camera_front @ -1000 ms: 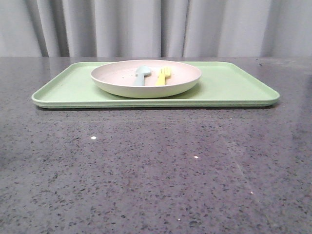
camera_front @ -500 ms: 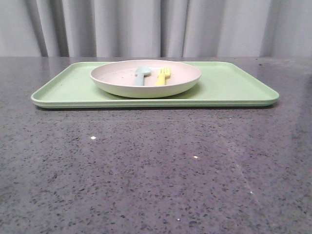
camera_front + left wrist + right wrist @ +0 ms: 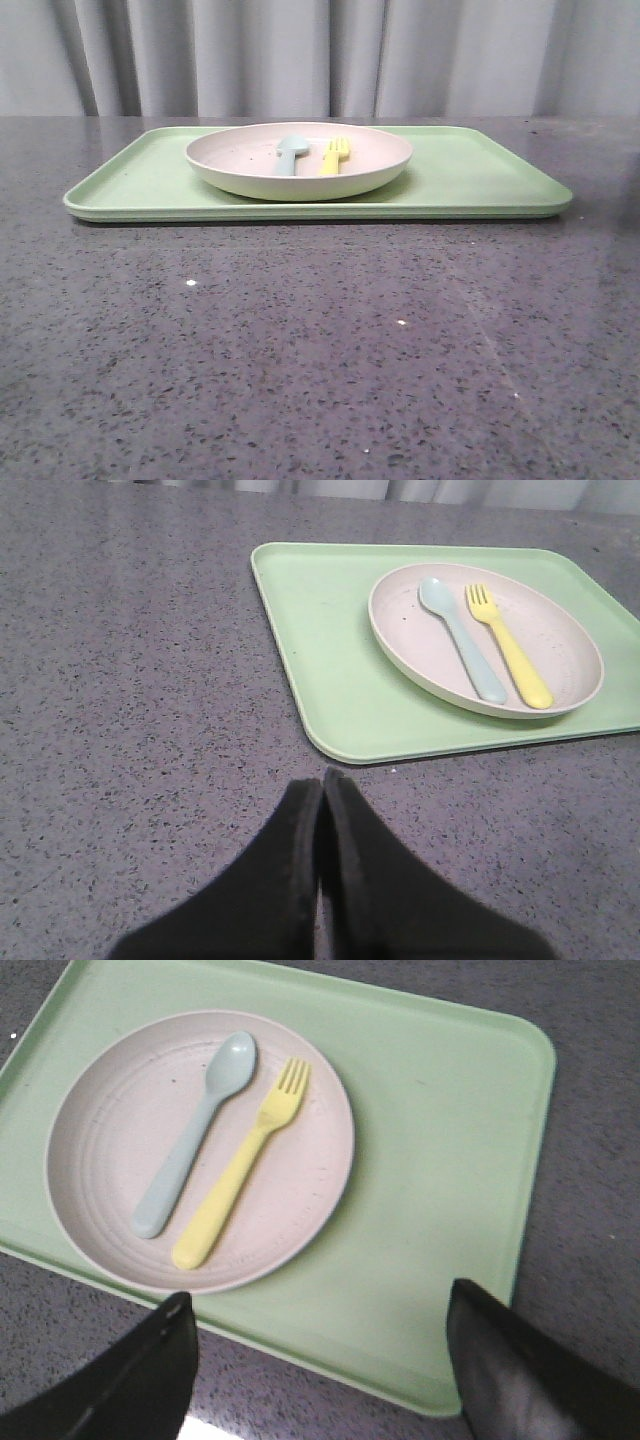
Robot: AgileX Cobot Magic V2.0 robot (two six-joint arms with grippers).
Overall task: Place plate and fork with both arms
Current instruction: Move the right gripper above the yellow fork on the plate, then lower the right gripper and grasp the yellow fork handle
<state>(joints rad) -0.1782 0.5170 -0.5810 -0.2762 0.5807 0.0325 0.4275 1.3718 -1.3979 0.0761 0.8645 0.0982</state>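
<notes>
A flat rectangular light green tray [image 3: 470, 180] lies on the dark speckled counter [image 3: 320, 340], in front of a pale grey curtain [image 3: 320, 55]. The plate [image 3: 298, 160], round, shallow and pinkish-cream, sits on the tray, toward its left half in the front view, leaving the right part of the tray bare. Inside the plate lie two utensils side by side, close but apart: the yellow fork [image 3: 243, 1174] and, on its left in the front view, a pale blue-grey spoon [image 3: 193, 1148]. Both run roughly parallel, with tines and bowl pointing away from the robot and the handles toward the plate's near rim. The left end effector [image 3: 322, 780] is clenched, its two dark fingers pressed together with only a thin seam between them and nothing held; it hovers over bare counter just outside the tray's near left corner, well apart from the plate. The right end effector [image 3: 320, 1335] is released, its fingers [image 3: 500, 1360] spread wide and holding nothing; it hangs above the tray's near edge, one finger showing near the plate's near rim and the other over the bare part of the tray. Only a dark, blurred bit of the right arm appears at the right edge of the front view
</notes>
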